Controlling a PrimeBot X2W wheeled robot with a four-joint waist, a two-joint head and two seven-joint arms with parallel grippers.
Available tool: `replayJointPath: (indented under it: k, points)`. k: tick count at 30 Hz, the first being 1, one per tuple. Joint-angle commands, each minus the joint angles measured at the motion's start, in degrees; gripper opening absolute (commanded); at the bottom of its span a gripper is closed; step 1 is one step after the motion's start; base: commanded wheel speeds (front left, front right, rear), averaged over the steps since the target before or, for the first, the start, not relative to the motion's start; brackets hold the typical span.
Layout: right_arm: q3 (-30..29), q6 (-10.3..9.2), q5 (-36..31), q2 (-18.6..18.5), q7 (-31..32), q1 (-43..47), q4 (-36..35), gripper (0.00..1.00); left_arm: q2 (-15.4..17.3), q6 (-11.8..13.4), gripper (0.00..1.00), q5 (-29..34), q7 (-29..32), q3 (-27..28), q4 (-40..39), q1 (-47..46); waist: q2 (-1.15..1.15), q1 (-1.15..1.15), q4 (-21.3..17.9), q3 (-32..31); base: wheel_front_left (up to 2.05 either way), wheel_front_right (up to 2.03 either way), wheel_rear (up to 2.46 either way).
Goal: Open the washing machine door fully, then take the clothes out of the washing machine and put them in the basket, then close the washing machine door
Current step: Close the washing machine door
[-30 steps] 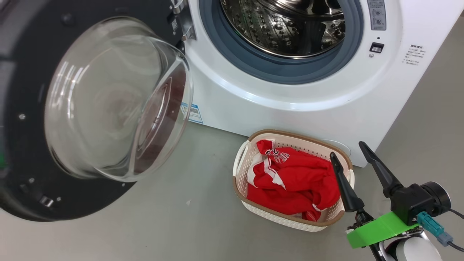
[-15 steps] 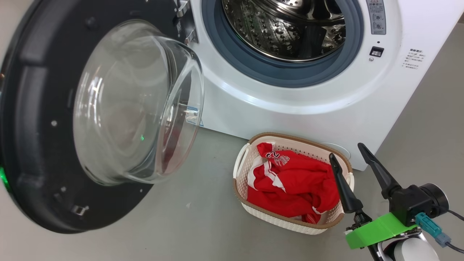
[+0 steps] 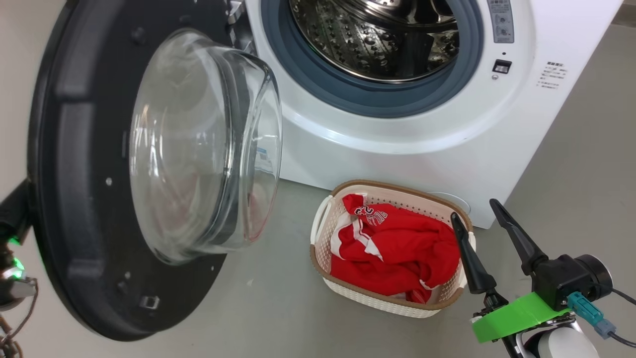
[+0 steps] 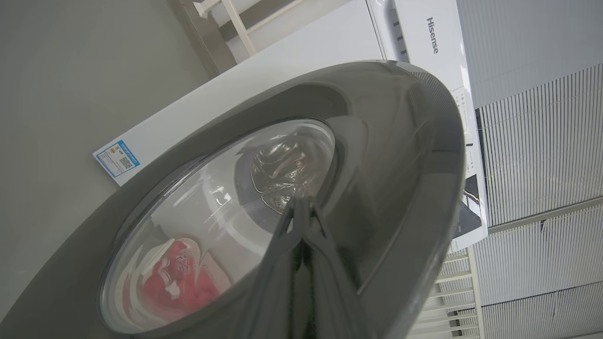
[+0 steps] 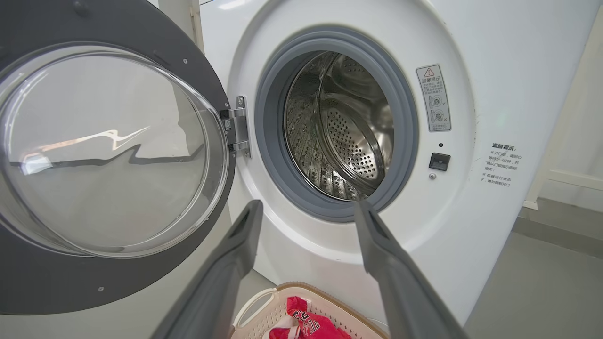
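Observation:
The washing machine door (image 3: 74, 149) stands partly open, its glass bowl (image 3: 203, 144) turned toward the washing machine (image 3: 397, 144). Only bare steel shows in the drum (image 3: 372, 35). The red clothes (image 3: 397, 248) lie in the cream basket (image 3: 387, 183) on the floor before the machine. My right gripper (image 3: 474, 210) hangs open and holds nothing, just right of the basket. In the left wrist view my left gripper (image 4: 299, 200) is shut, its tips against the outer face of the door (image 4: 400, 165). The right wrist view looks at the door (image 5: 47, 282), the drum (image 5: 348, 136) and the clothes (image 5: 311, 325).
Grey floor (image 3: 278, 318) lies between the door and the basket. A dark part of my left arm (image 3: 14, 216) with a green light shows behind the door's outer edge. White slatted panels (image 4: 541, 141) stand beyond the machine.
The door has swung from wide open partway toward the machine. My left arm has come into the head view's left edge. The right gripper has stayed open beside the basket.

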Motion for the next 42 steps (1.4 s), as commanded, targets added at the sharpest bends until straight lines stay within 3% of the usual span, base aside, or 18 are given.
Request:
replayJointPath:
  k: [1, 17, 42]
  points:
    - [1.13, 0.26, 0.3, 0.1, -0.56, -1.4, -1.21, 1.0, 1.46, 0.4, 0.0, -0.56, 1.03, 0.34, -2.64, 0.31, 0.0, 0.0, -0.54, 0.06, 0.0, 0.0, 0.0]
    - [0.66, 0.26, -0.06, 0.57, -0.6, -1.62, -1.47, 1.0, -1.97, 4.68, 0.0, -3.18, 1.62, -3.23, -9.49, 1.54, 0.0, 0.0, -4.68, -0.5, 0.0, 0.0, 0.0]
    - [0.59, 0.26, 0.44, 1.03, -0.61, -1.37, -1.57, 1.0, -2.75, 5.93, 0.0, -7.09, -1.38, -9.93, -13.32, 4.2, 0.0, 0.0, -11.33, -0.87, 0.0, 0.0, 0.0]
